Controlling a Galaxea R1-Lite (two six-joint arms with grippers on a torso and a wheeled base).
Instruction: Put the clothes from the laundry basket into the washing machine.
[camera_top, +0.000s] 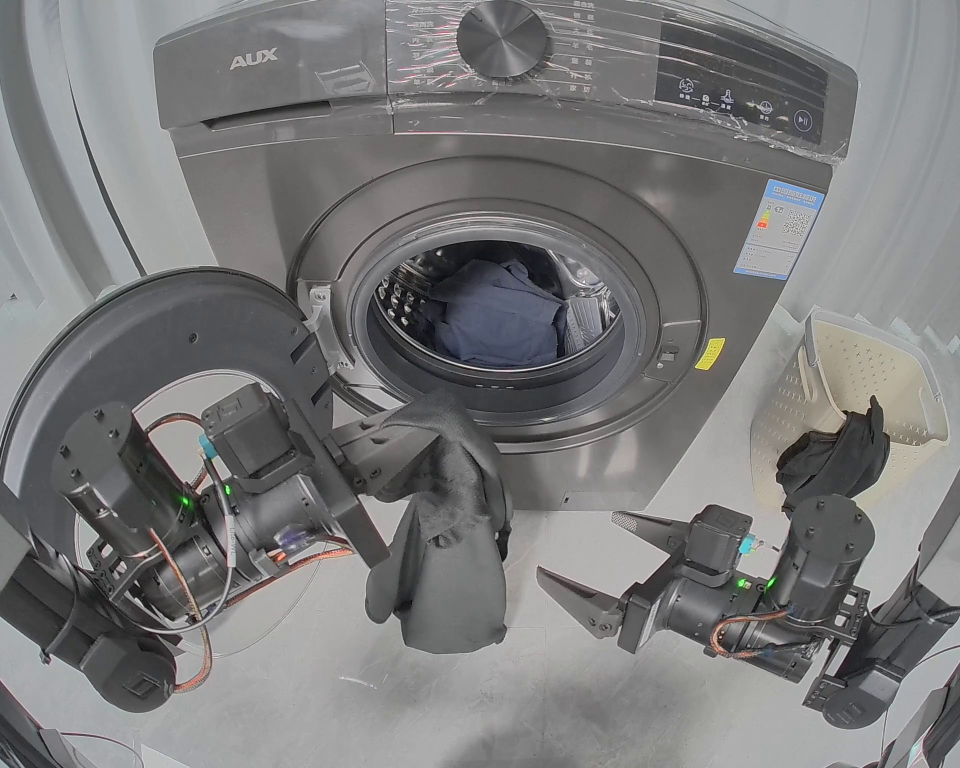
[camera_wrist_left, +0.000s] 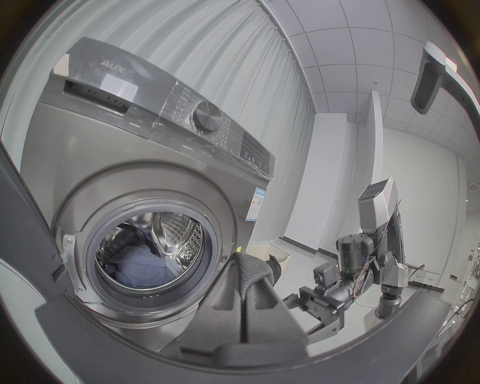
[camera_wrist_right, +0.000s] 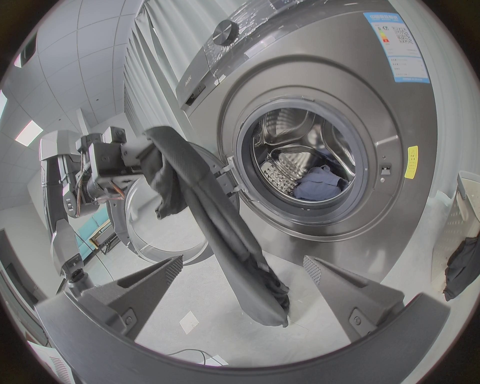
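Now, at the open washing machine (camera_top: 560, 190), my left gripper (camera_top: 395, 455) is clamped on a dark garment (camera_top: 450, 560) that hangs just below the drum mouth; a blue piece (camera_top: 497, 315) lies inside. My right gripper (camera_top: 578, 547) hovers empty with its jaws spread wide, near the laundry basket (camera_top: 905, 365), where another dark item (camera_top: 835, 460) is draped. The trailing cloth could snag the door seal or drop to the floor on release. Fabric buries my left fingertips, and my right arm hides the basket's bottom
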